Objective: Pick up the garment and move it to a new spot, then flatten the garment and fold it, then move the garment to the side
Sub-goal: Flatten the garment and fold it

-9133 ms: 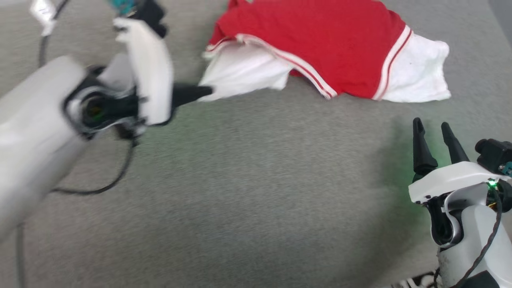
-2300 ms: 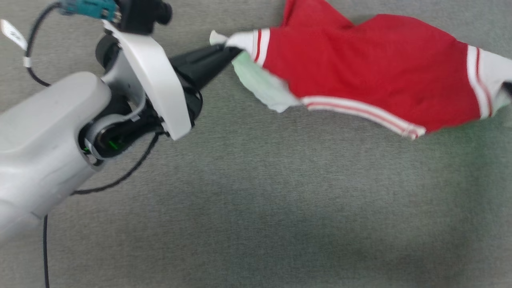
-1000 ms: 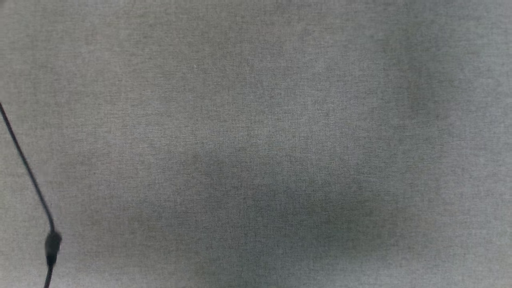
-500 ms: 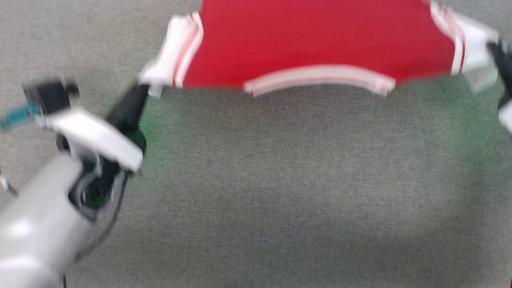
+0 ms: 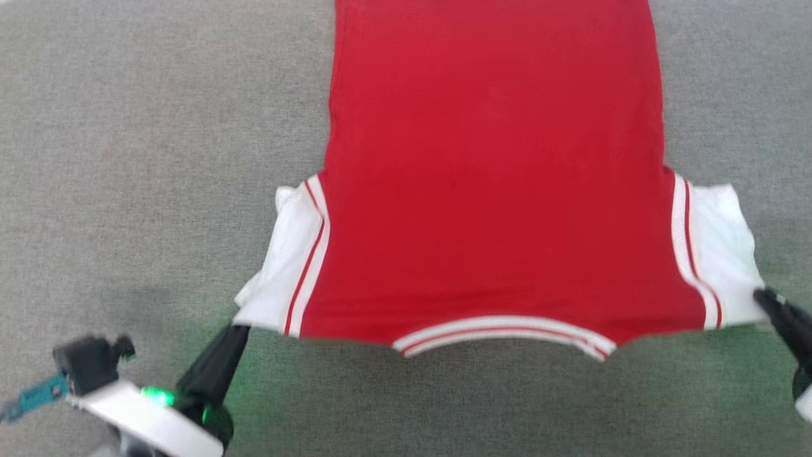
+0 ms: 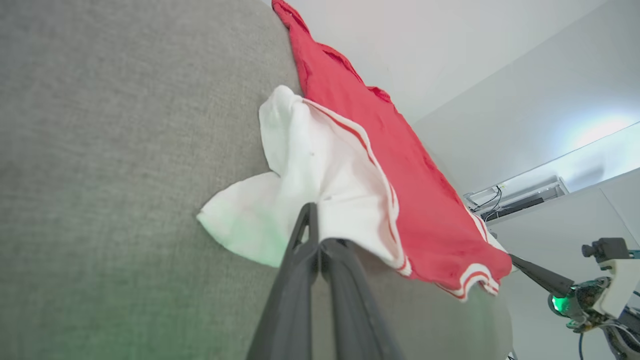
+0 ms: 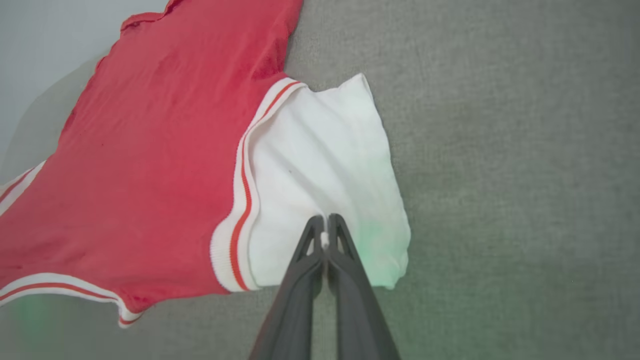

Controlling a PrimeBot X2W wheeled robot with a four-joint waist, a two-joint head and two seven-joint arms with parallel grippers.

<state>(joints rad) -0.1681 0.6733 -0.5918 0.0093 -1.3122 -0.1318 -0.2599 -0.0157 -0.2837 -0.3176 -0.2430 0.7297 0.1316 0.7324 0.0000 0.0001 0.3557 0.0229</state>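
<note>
The shirt (image 5: 495,190) is seen spread out on a grey cloth surface (image 5: 127,158), red body facing up. The body runs away from the robot and is cut off by the top edge of the head view, and a curved red-and-white striped band (image 5: 507,330) lies at the edge nearest the robot. A white sleeve is spread to each side, each joined to the red body by a thin striped trim. The left gripper (image 6: 317,232) is closed, its two dark fingers pinched together on the outer corner of the left sleeve (image 5: 285,266), which is bunched and folded around the fingertips. The right gripper (image 7: 325,225) is likewise closed, with a small pinch of white cloth caught between its tips at the near edge of the right sleeve (image 5: 717,254). The shirt is thus held at both sleeves and drawn wide between them. Whether the near edge touches the surface cannot be told. A faint green glow (image 7: 375,240) is cast on the white cloth beside each gripper.
</note>
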